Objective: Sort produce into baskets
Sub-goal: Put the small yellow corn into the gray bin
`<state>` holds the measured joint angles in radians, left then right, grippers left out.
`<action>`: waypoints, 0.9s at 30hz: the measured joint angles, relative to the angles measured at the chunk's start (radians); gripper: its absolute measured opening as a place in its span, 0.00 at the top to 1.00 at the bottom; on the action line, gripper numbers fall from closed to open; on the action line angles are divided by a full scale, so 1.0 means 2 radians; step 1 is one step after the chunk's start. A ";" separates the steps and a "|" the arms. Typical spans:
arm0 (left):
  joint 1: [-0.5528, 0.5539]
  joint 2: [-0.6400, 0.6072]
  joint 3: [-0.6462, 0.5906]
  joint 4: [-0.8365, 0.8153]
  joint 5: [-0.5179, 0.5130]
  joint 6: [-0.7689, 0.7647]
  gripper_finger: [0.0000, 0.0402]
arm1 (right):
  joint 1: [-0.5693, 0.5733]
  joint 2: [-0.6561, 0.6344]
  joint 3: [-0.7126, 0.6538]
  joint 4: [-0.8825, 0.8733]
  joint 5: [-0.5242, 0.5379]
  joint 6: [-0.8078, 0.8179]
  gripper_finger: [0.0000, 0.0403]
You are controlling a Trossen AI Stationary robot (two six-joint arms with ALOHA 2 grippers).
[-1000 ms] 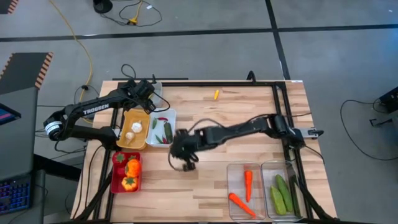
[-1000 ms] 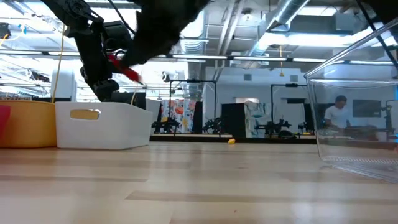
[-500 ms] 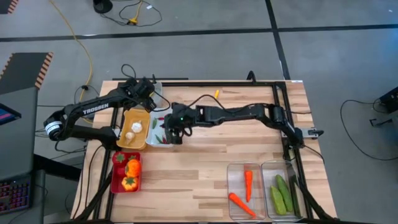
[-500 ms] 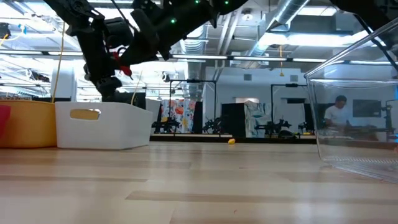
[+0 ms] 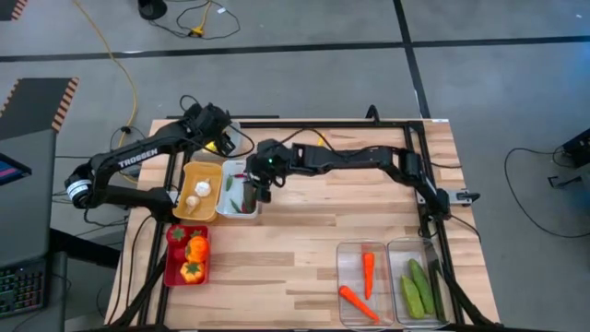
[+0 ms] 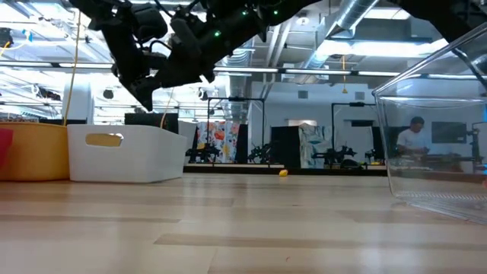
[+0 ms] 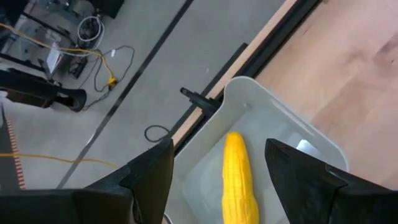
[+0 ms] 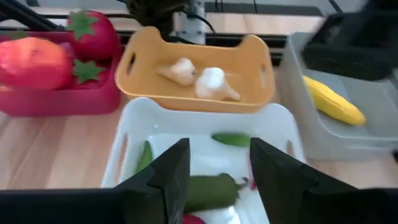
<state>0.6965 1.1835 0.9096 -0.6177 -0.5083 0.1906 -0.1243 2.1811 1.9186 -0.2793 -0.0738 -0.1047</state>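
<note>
My right gripper [image 5: 251, 189] hangs open and empty over the white bin [image 5: 238, 210]. In the right wrist view [image 8: 219, 155] its fingers stand above a green pepper [image 8: 211, 190] and other green and red pieces lying in that bin [image 8: 199, 115]. My left gripper [image 5: 219, 134] is open and empty above the grey bin [image 5: 232, 138] at the far left. A yellow corn cob [image 7: 239, 180] lies on that bin's floor [image 7: 273, 118], below the gap between the fingers [image 7: 221, 155].
The yellow bin [image 5: 197, 214] holds two white garlic bulbs [image 5: 203, 187]. The red bin [image 5: 171, 267] holds red and orange pieces. Two clear bins at the near right hold carrots [image 5: 368, 269] and cucumbers [image 5: 417, 286]. A small yellow piece [image 6: 283, 173] lies far back on the table.
My right gripper has swung from the middle of the table toward the far left and now hangs over the white bin. My left gripper has drawn back a little toward the far left corner, and the corn cob in the grey bin now shows.
</note>
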 joint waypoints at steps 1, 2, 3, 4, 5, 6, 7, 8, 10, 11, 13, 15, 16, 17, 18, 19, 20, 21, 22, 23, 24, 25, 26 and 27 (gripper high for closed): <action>0.000 0.000 0.002 0.000 0.000 0.003 0.40 | -0.004 0.000 0.008 -0.013 0.001 0.000 0.52; 0.000 0.000 0.004 0.000 0.000 0.004 0.40 | -0.010 0.000 0.018 -0.029 0.004 0.000 0.51; 0.000 0.000 0.005 0.000 0.000 0.004 0.40 | -0.015 0.000 0.030 -0.050 0.011 0.000 0.51; 0.000 0.000 0.005 0.000 0.000 0.004 0.40 | -0.021 0.000 0.044 -0.073 0.023 0.000 0.51; 0.000 0.000 0.005 0.000 0.000 0.004 0.40 | -0.027 0.000 0.059 -0.098 0.035 0.000 0.52; 0.000 0.000 0.005 -0.001 0.000 0.004 0.40 | -0.033 0.000 0.074 -0.125 0.050 0.000 0.52; 0.000 0.000 0.005 0.000 0.000 0.003 0.40 | -0.040 0.000 0.088 -0.154 0.066 0.000 0.52; 0.000 0.000 0.005 0.000 0.001 0.002 0.40 | -0.047 0.000 0.100 -0.180 0.084 0.000 0.53; 0.000 0.000 0.005 0.000 0.006 -0.005 0.40 | -0.062 0.000 0.125 -0.230 0.116 0.007 0.53; 0.000 0.000 0.005 0.000 0.010 -0.009 0.40 | -0.071 0.000 0.137 -0.255 0.129 0.018 0.54; 0.000 0.000 0.005 0.000 0.022 -0.014 0.40 | -0.092 -0.001 0.159 -0.301 0.141 0.050 0.54; 0.000 0.000 0.005 0.004 0.038 -0.021 0.40 | -0.116 -0.001 0.173 -0.349 0.140 0.090 0.54; 0.000 0.000 0.005 0.006 0.047 -0.022 0.40 | -0.130 -0.001 0.177 -0.371 0.139 0.113 0.54; 0.000 0.000 0.005 0.007 0.056 -0.023 0.40 | -0.144 -0.001 0.178 -0.393 0.137 0.136 0.54; 0.000 0.000 0.005 0.009 0.063 -0.023 0.40 | -0.159 -0.001 0.178 -0.416 0.131 0.160 0.54; 0.000 0.000 0.005 0.014 0.070 -0.023 0.40 | -0.173 -0.001 0.178 -0.435 0.124 0.184 0.54; 0.000 0.000 0.005 0.019 0.075 -0.024 0.40 | -0.188 -0.001 0.174 -0.453 0.113 0.207 0.54; 0.000 0.000 0.005 0.024 0.080 -0.024 0.40 | -0.203 -0.001 0.169 -0.468 0.099 0.228 0.54; 0.000 0.000 0.005 0.027 0.084 -0.024 0.40 | -0.216 -0.001 0.164 -0.483 0.085 0.246 0.54; 0.000 0.000 0.005 0.030 0.086 -0.024 0.40 | -0.228 -0.001 0.157 -0.492 0.073 0.260 0.54; 0.000 0.000 0.005 0.032 0.086 -0.024 0.40 | -0.238 -0.001 0.150 -0.495 0.064 0.271 0.54; 0.000 0.000 0.005 0.034 0.086 -0.024 0.40 | -0.247 -0.001 0.143 -0.494 0.056 0.281 0.54; 0.000 0.000 0.005 0.034 0.087 -0.024 0.40 | -0.255 -0.001 0.137 -0.493 0.050 0.290 0.54; 0.000 0.000 0.005 0.034 0.086 -0.024 0.40 | -0.262 -0.001 0.132 -0.491 0.046 0.298 0.54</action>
<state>0.6964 1.1835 0.9199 -0.5491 -0.3355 0.1421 -0.6482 2.1799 2.1835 -1.2615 0.0189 0.4910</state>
